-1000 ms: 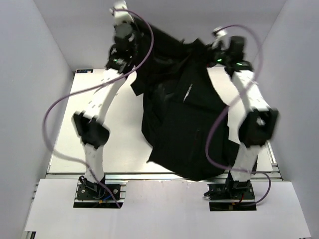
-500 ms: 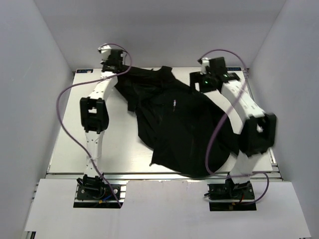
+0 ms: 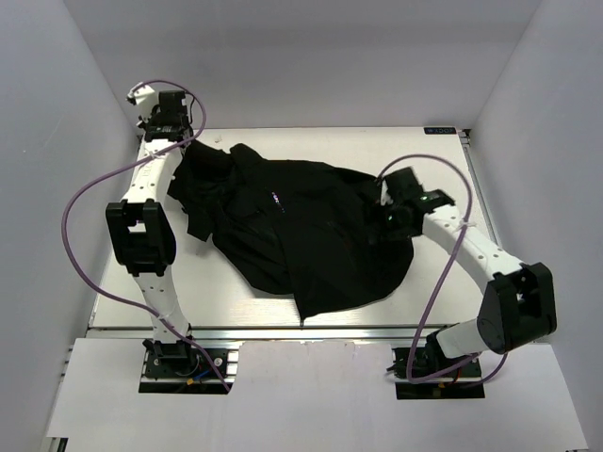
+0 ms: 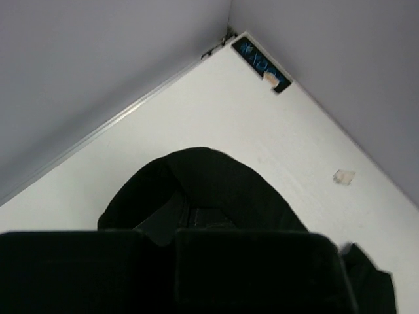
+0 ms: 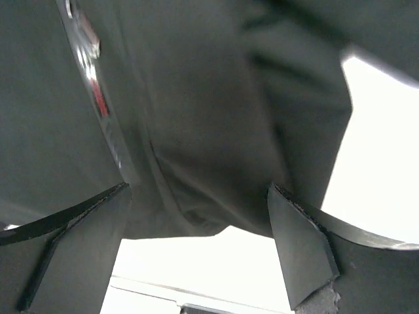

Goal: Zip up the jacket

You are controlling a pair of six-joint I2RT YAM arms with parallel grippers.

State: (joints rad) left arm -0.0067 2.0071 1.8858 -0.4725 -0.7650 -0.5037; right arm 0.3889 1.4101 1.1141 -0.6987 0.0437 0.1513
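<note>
While the jacket point(image 3: 301, 235) lay crumpled on the tabletop point(image 3: 236, 292), its long axis ran from the far-left corner toward the near-right corner, and an arm met each end. The right gripper point(image 3: 386, 213) sat low at the garment's right edge, its fingers point(image 5: 72, 229) spread wide with black cloth between them and nothing pinched. The left gripper point(image 3: 170, 132) hung above the far-left corner, and its grip could not be told. The zipper's line was not discernible.

The jacket point(image 3: 311, 235) dropped flat, shifted left.
</note>
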